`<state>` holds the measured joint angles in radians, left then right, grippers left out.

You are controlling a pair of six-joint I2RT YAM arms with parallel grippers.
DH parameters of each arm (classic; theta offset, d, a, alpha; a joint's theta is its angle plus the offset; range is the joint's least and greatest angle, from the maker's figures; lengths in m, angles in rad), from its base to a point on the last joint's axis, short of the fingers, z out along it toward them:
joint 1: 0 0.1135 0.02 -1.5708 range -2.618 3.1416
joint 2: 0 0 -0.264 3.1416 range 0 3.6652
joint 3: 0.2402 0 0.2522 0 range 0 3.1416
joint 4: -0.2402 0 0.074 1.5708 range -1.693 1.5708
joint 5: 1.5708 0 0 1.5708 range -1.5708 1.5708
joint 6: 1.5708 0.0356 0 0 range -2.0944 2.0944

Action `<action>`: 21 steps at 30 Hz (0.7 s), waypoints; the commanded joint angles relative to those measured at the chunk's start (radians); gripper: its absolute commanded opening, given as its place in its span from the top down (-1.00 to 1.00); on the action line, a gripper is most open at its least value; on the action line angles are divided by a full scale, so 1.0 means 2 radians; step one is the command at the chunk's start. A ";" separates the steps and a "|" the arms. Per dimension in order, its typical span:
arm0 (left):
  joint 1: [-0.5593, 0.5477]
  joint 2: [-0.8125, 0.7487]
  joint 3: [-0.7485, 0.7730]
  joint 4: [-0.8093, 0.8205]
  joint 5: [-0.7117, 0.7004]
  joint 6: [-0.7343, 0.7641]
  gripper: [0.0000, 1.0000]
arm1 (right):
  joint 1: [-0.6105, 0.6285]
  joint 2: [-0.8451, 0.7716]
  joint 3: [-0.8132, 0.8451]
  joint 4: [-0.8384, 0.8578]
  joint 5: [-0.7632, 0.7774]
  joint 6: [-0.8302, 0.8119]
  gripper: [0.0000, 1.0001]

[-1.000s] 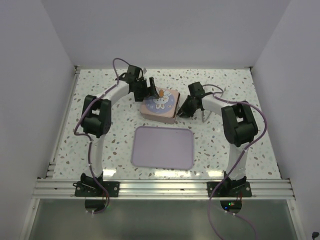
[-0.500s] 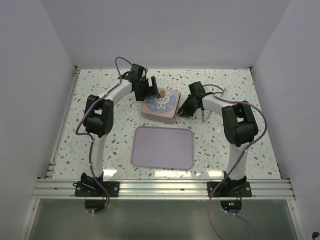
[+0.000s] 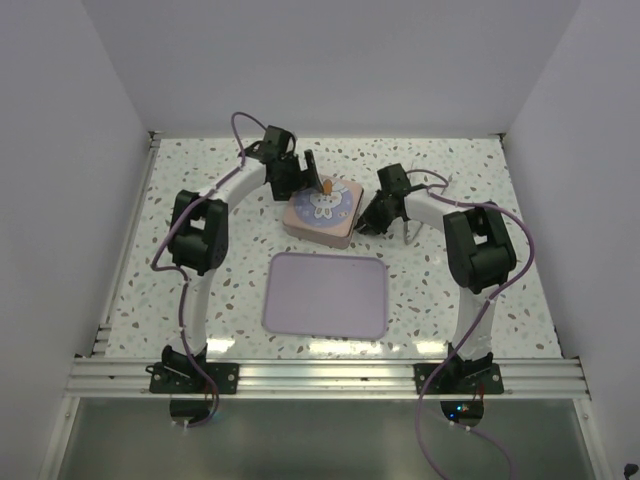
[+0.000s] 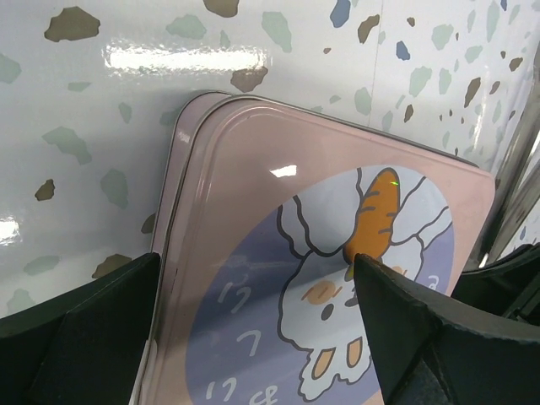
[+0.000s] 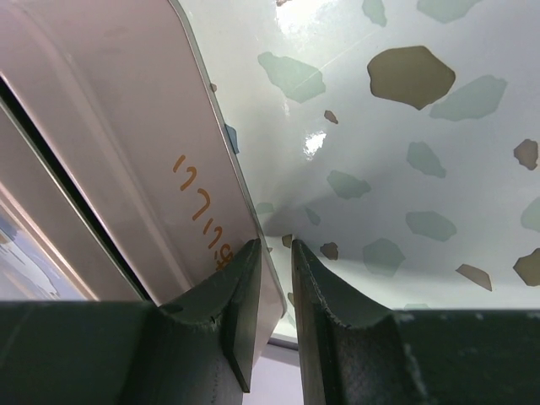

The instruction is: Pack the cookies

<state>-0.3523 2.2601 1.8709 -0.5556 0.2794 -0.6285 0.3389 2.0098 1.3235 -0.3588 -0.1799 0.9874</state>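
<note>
Top view, speckled table (image 3: pixel 450 160).
- Pink tin (image 3: pixel 322 212) sits at mid-table toward the far side, at 12 o'clock from the lavender tray (image 3: pixel 326 294) and just apart from it.
- The tin's lid (image 4: pixel 253 211) is on. It carries a rabbit picture with an orange carrot (image 4: pixel 374 215).
- Cookies: none show in any view. The lid hides the tin's inside, so I cannot tell where they lie.

Left gripper (image 3: pixel 308 172):
- It is at the tin's 11 o'clock corner, over the far left edge.
- In the wrist view the left gripper (image 4: pixel 253 270) has its fingers (image 4: pixel 93 329) spread wide, one to each side of the frame.
- Nothing is between them; only the lid shows below.

Right gripper (image 3: pixel 368 222):
- It is low at the tin's 3 to 4 o'clock side, right against it.
- In the wrist view the right gripper (image 5: pixel 270 253) has its fingers (image 5: pixel 232 295) drawn nearly together, with only a thin slit between.
- The tips sit at the tin's side wall (image 5: pixel 126 126), near its lower edge, where it meets the table (image 5: pixel 380 169).
- Whether they pinch that edge or merely rest beside it, I cannot tell.
</note>
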 commanded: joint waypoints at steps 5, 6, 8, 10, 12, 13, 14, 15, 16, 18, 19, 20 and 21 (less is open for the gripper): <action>-0.038 0.003 0.039 0.004 0.080 -0.033 -1.00 | 0.009 0.002 0.015 0.054 -0.053 0.019 0.46; -0.038 0.005 0.037 0.008 0.094 -0.034 -1.00 | 0.010 0.004 0.017 0.057 -0.056 0.019 0.45; -0.038 0.011 0.027 0.018 0.105 -0.038 -1.00 | 0.009 0.004 0.021 0.057 -0.058 0.019 0.45; -0.038 0.013 0.010 0.025 0.109 -0.037 -1.00 | 0.009 0.004 0.026 0.057 -0.059 0.019 0.45; -0.037 0.014 -0.008 0.041 0.134 -0.043 -1.00 | 0.008 0.004 0.029 0.060 -0.061 0.018 0.45; -0.036 0.017 -0.022 0.054 0.143 -0.047 -1.00 | 0.008 0.002 0.029 0.065 -0.063 0.018 0.45; -0.035 0.021 -0.027 0.060 0.151 -0.049 -1.00 | 0.008 0.002 0.029 0.073 -0.067 0.019 0.45; -0.033 0.024 -0.032 0.065 0.164 -0.049 -1.00 | 0.008 0.001 0.029 0.074 -0.070 0.020 0.45; -0.033 0.024 -0.041 0.073 0.168 -0.051 -1.00 | 0.008 0.001 0.029 0.077 -0.071 0.020 0.45; -0.030 0.025 -0.044 0.077 0.176 -0.049 -1.00 | 0.006 -0.005 0.025 0.081 -0.072 0.019 0.44; -0.029 0.024 -0.045 0.077 0.179 -0.049 -1.00 | 0.005 -0.009 0.023 0.083 -0.072 0.019 0.44; -0.027 0.022 -0.044 0.077 0.179 -0.046 -1.00 | 0.003 -0.011 0.022 0.087 -0.072 0.019 0.43; -0.026 0.020 -0.043 0.076 0.179 -0.046 -1.00 | 0.001 -0.011 0.022 0.087 -0.071 0.018 0.42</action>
<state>-0.3420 2.2780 1.8053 -0.4000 0.3737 -0.6418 0.3225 2.0098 1.3235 -0.3744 -0.2111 0.9863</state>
